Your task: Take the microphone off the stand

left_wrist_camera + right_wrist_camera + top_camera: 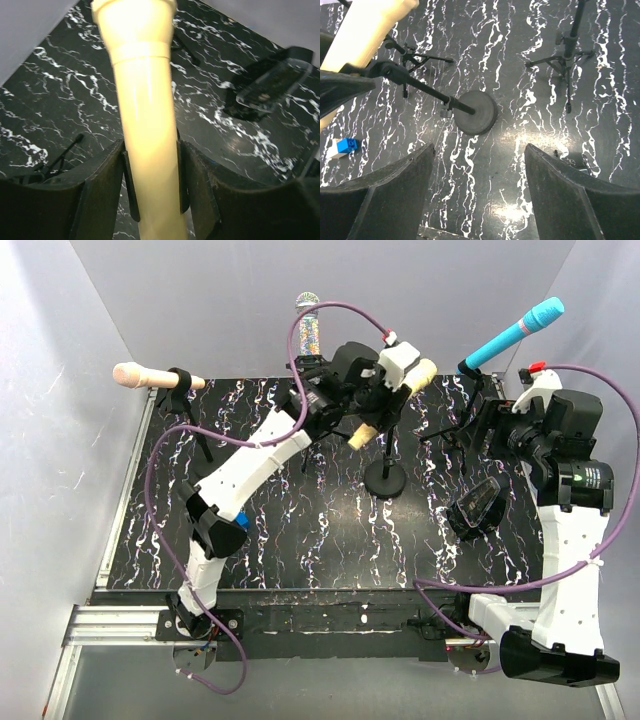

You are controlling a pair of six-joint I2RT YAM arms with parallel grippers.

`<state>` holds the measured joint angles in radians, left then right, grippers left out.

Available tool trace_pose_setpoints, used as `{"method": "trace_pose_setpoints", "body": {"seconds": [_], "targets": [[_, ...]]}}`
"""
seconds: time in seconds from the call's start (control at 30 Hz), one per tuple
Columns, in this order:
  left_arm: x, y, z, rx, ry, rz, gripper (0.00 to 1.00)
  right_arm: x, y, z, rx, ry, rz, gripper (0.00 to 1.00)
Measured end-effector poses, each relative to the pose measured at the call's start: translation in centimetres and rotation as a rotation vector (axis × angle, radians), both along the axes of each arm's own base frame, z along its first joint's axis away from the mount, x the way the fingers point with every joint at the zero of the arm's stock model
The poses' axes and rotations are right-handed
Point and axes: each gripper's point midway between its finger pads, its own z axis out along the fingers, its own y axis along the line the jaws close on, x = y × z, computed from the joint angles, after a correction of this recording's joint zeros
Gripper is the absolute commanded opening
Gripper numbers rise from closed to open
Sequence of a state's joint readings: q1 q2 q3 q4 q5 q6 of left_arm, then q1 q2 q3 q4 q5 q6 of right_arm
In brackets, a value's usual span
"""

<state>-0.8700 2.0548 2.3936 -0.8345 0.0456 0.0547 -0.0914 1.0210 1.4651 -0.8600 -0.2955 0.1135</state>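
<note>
Sitting tilted in a tripod [192, 422] clip at upper left: pink microphone [150, 376]. Angling up at upper right: blue microphone [515, 332]. Standing at top centre: glittery tube [308, 330]. Lying on the black marbled table [330, 540], lower left of the right wrist view: small blue block [346, 145].

White arms [262, 455], seemingly purple cables [340, 306].

I see the cream microphone [145, 100] running up between my left gripper's [152, 150] dark fingers [100, 190], both pads against its barrel. Black marbled table [60, 90] lies beneath; a thin stand leg [67, 152] shows near left.
</note>
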Motion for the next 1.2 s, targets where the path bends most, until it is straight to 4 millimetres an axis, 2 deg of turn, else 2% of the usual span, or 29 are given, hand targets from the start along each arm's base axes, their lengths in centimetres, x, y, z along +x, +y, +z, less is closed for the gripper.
{"method": "trace_pose_setpoints", "body": {"seconds": [0.13, 0.4, 0.57, 0.7, 0.83, 0.97, 1.2], "targets": [[-1.2, 1.5, 1.1, -0.02, 0.039, -0.081, 0.0, 0.1, 1.0, -0.3, 0.023, 0.004, 0.066, 0.78], [-3.9, 6.0, 3.1, 0.008, 0.024, -0.213, 0.0, -0.6, 4.7, -1.0, 0.118, -0.011, 0.295, 0.65], [-6.8, 8.7, 3.9, 0.026, 0.016, -0.302, 0.0, -1.1, 6.9, -1.0, 0.163, -0.035, 0.424, 0.64], [-9.3, 10.2, 3.4, 0.025, 0.049, -0.35, 0.0, -1.8, 8.7, -2.5, 0.168, -0.025, 0.516, 0.63], [-11.4, 11.6, 1.8, 0.033, 0.074, -0.373, 0.0, -2.9, 10.0, -3.9, 0.175, 0.004, 0.581, 0.63], [-12.4, 12.5, 1.7, 0.028, 0.053, -0.385, 0.0, -3.3, 10.4, -3.8, 0.17, -0.009, 0.611, 0.61], [-11.9, 11.9, 3.9, -0.014, -0.067, -0.413, 0.0, -3.3, 10.7, -3.4, 0.166, -0.031, 0.628, 0.61]]}}
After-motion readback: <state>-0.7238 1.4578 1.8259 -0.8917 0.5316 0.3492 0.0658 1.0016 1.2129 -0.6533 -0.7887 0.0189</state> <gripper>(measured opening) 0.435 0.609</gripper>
